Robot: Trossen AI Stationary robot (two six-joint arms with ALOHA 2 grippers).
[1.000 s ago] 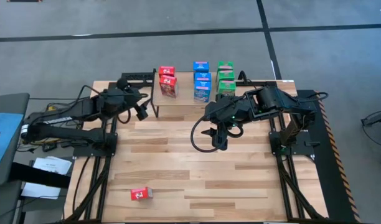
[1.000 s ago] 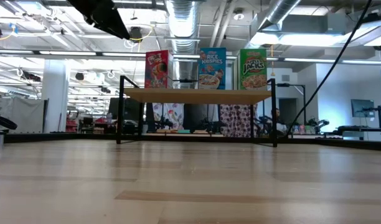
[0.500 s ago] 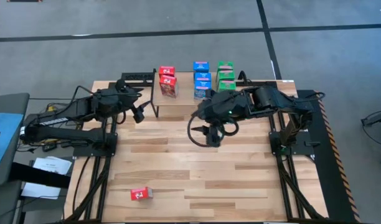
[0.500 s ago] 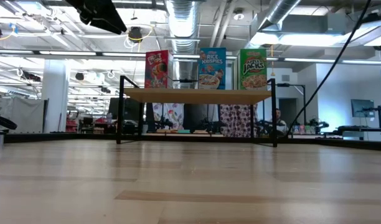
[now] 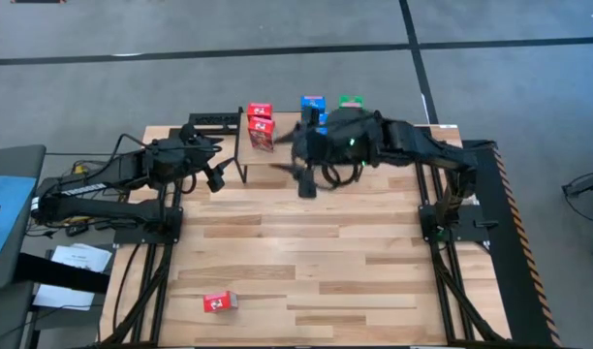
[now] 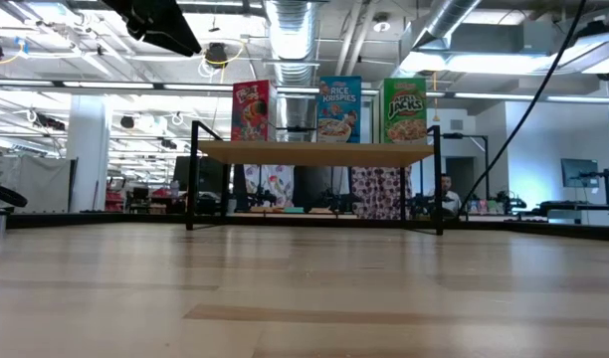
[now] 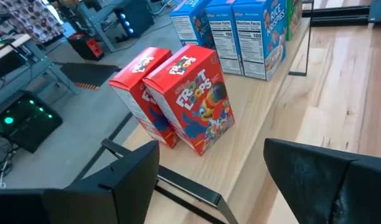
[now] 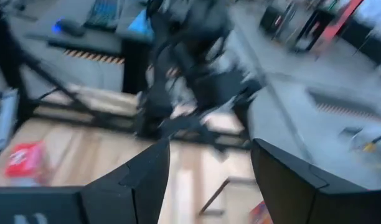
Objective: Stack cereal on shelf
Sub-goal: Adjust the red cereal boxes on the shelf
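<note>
Up close, the left gripper's (image 7: 209, 180) fingers (image 7: 125, 180) stand wide apart with nothing between them, hovering just off the near left corner of the shelf (image 5: 253, 165) and looking straight at the two red Froot Loops boxes (image 7: 181, 102) standing there. The right gripper (image 8: 209, 168) is also spread and empty, its fingers (image 8: 141, 177) parted around bare air while that arm swings high across the front of the shelf.

On the shelf top the cereal stands in colour rows: red at the left (image 5: 261, 128), blue Rice Krispies (image 7: 240, 34) in the middle, green Apple Jacks (image 6: 405, 110) at the right. I'd guess they are grouped like that so each colour fills its own row from back to front. The red row looks one short.

That missing one is most likely the red box lying flat (image 5: 219, 302) at the near left edge of the table (image 5: 374, 281), well apart from both arms. It looks like the last one to fetch.
</note>
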